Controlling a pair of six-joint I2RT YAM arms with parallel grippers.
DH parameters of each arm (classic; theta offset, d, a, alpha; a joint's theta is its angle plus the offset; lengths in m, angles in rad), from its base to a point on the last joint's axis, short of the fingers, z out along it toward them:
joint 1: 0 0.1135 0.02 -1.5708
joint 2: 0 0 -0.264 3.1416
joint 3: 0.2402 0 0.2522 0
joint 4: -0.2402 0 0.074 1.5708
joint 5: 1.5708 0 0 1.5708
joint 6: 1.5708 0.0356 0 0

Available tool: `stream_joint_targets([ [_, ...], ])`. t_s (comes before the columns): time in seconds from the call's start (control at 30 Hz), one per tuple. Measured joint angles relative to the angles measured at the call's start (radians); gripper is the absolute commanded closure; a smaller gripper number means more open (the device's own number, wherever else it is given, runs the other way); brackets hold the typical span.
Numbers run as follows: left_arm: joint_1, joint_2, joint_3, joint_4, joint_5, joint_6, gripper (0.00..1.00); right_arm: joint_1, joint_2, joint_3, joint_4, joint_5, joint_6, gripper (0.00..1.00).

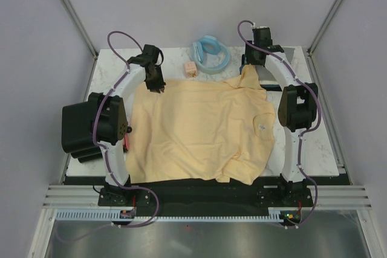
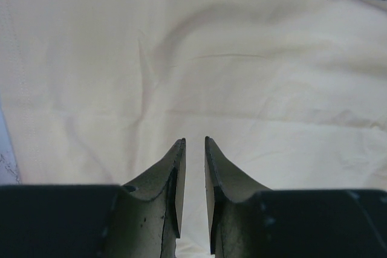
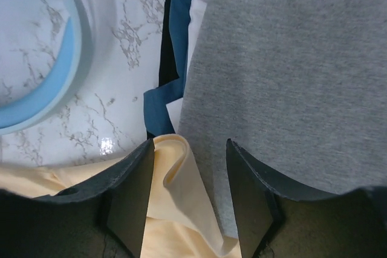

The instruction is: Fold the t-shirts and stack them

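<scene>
Top external: yellow t-shirt [image 1: 199, 131] spread flat.

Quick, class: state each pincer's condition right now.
Left pincer: barely open, gripping nothing.
Right pincer: open, astride yellow t-shirt fold, not clamped.

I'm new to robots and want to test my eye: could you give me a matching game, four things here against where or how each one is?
Things:
1 yellow t-shirt
2 grey t-shirt
3 light blue ring
4 right gripper

Places or states:
A on bare marble at the far edge of the table
B open, yellow cloth between its fingers
C spread across the middle
D on top of blue and white folded cloth

Pairs: 1-C, 2-D, 3-A, 4-B.
</scene>
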Motion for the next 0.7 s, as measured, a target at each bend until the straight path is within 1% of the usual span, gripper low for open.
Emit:
stream_joint_targets([
  [0.23,0.000,0.000,-0.026,-0.001,0.003,0.000,0.75,-0.005,0.021,0.009,-0.014,-0.002,-0.001,0.41],
  [0.33,0.000,0.000,-0.026,0.000,0.003,0.000,0.75,-0.005,0.021,0.011,-0.012,-0.003,-0.001,0.46],
  [0.37,0.000,0.000,-0.026,0.000,0.005,0.000,0.75,-0.005,0.021,0.011,-0.013,-0.005,-0.001,0.49],
  [0.5,0.000,0.000,-0.026,0.000,0.022,0.000,0.75,-0.006,0.021,0.011,-0.012,-0.006,-0.003,0.52],
  [0.57,0.001,0.000,-0.026,0.000,0.023,0.000,0.75,-0.008,0.021,0.011,-0.012,-0.006,-0.004,0.56],
  [0.7,0.002,0.000,-0.026,0.000,0.024,0.000,0.76,-0.010,0.021,0.011,-0.012,-0.006,-0.004,0.56],
])
